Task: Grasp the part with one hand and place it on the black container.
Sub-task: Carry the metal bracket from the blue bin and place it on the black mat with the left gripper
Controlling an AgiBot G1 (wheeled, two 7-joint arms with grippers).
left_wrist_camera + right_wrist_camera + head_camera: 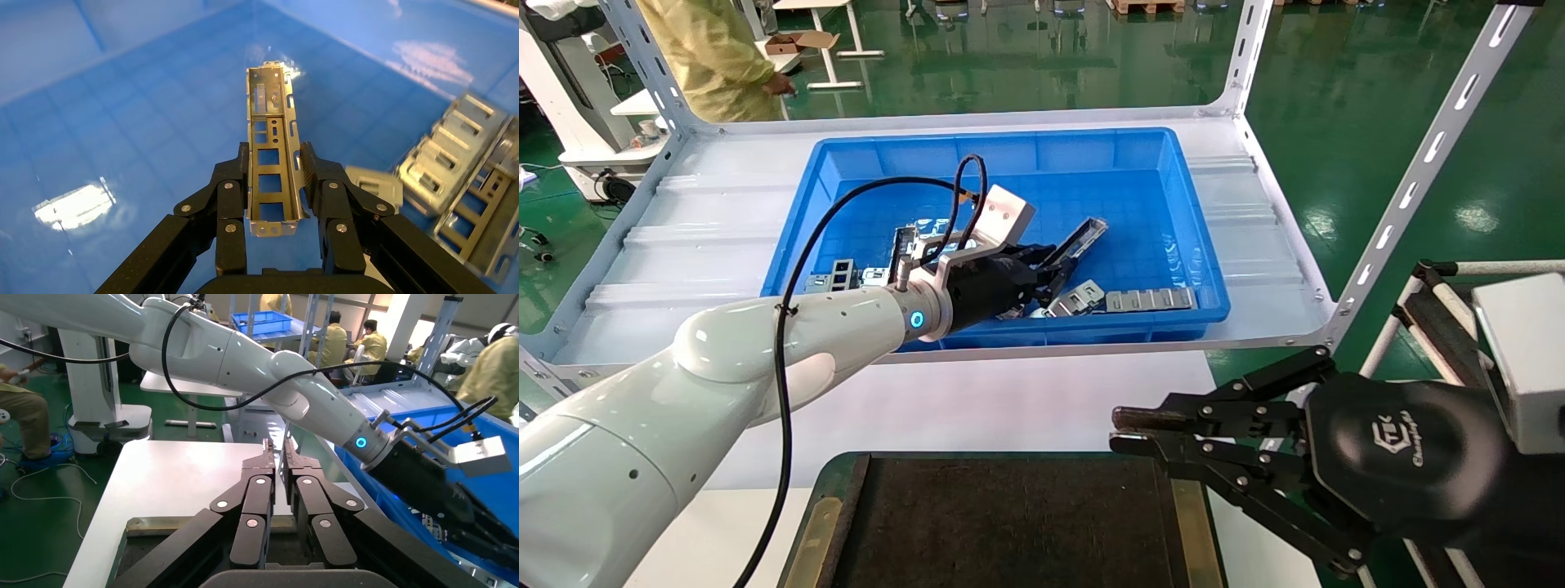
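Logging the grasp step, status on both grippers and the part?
Left gripper shut on the part, above the blue bin floor. Right gripper shut, empty, parked by the black container. Nothing in the way.

- Left arm stretched from lower left toward frame centre in the head view, left end effector (1050, 273) clamped from both sides on the part (272, 153).
- Right end effector (1128, 430) parked at lower right, pointing left, fingers (264, 471) nearly together with a slim gap.
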